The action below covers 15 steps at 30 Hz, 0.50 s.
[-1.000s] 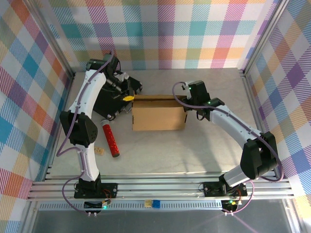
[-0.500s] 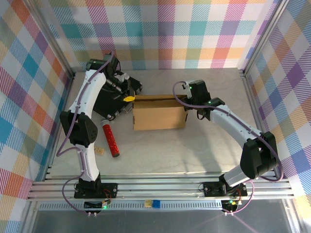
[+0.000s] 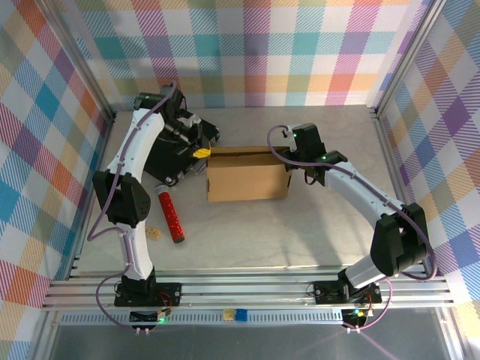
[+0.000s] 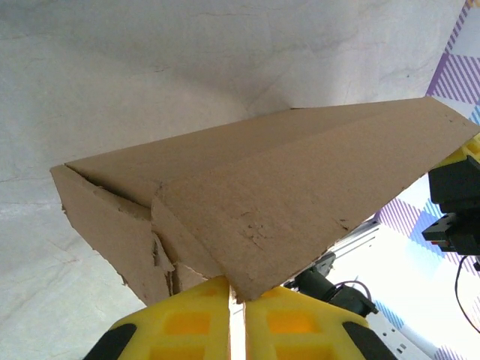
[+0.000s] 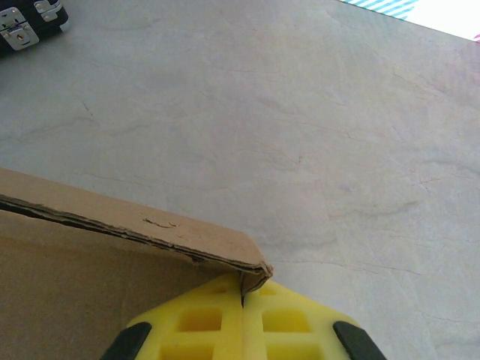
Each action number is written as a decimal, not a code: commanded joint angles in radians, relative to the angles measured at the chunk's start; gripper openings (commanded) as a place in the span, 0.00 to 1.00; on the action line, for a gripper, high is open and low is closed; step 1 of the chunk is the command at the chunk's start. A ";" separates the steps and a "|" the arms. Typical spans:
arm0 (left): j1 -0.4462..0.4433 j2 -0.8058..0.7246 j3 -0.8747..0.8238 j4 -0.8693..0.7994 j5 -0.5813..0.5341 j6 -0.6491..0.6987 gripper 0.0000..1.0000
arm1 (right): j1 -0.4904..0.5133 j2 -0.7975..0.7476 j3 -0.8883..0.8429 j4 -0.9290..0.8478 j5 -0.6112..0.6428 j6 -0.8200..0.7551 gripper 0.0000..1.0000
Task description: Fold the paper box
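The brown cardboard paper box (image 3: 247,178) lies in the middle of the table, held at both far corners. My left gripper (image 3: 199,152) is shut on its far left corner; in the left wrist view the yellow fingers (image 4: 191,319) pinch the edge of the paper box (image 4: 285,202) where panels meet. My right gripper (image 3: 288,162) is shut on the far right corner; in the right wrist view its yellow fingers (image 5: 210,322) clamp the crumpled corner of the paper box (image 5: 112,262).
A black flat case (image 3: 172,154) with metal latches lies at the back left, beside the left gripper. A red glittery tube (image 3: 171,214) and a small tan piece (image 3: 154,234) lie left of the box. A metal rail (image 3: 247,289) runs along the near edge.
The box and both grippers have shifted very slightly to the right; both grips are unchanged.
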State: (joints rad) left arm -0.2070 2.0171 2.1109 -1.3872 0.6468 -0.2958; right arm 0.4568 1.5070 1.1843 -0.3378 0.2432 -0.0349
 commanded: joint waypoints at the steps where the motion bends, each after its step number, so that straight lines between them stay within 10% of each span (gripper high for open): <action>1: -0.017 -0.022 -0.039 0.045 0.108 -0.027 0.11 | 0.019 0.006 0.023 0.022 -0.084 -0.005 0.00; 15: -0.017 -0.125 -0.017 0.046 -0.070 0.006 0.14 | 0.019 0.004 0.021 0.022 -0.087 -0.004 0.00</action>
State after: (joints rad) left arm -0.2153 1.9896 2.0094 -1.3155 0.6598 -0.2966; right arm 0.4713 1.5074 1.1843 -0.3321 0.1791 -0.0349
